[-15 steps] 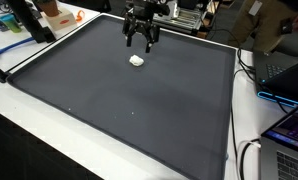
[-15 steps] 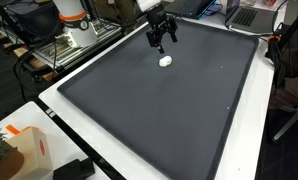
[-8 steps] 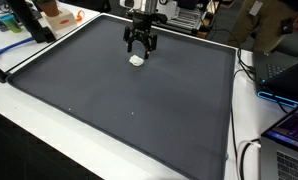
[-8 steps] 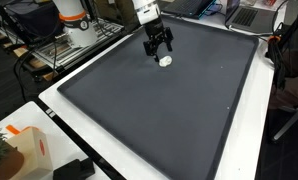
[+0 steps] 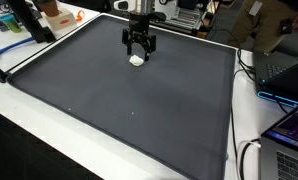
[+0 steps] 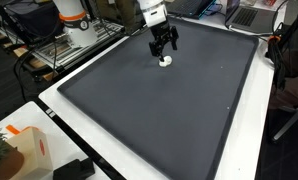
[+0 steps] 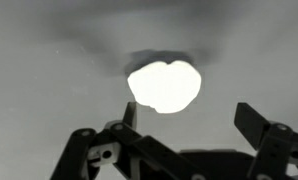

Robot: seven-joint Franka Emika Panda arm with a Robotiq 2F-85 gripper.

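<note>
Near the far end of the dark mat point(image 5: 129, 115), close to the robot's base, a small white lump point(image 5: 137, 60) lies flat on the surface. The gripper point(image 5: 139, 50) hangs right above it, pointing down at a slant with its fingers spread wide and nothing between them. In both exterior views the fingertips stand just over the lump point(image 6: 166, 61), one on each side; whether they touch it cannot be told. In the wrist view the lump point(image 7: 164, 85) shows as a bright, rounded, uneven blob casting a soft shadow on the grey mat, ahead of the gripper point(image 7: 189, 120) and somewhat toward the finger on the picture's left. An orange-and-white box point(image 6: 24, 148) sits on the white table edge point(image 6: 139, 165), well apart from the lump, and a laptop point(image 5: 289, 140) lies beyond the mat's side.
</note>
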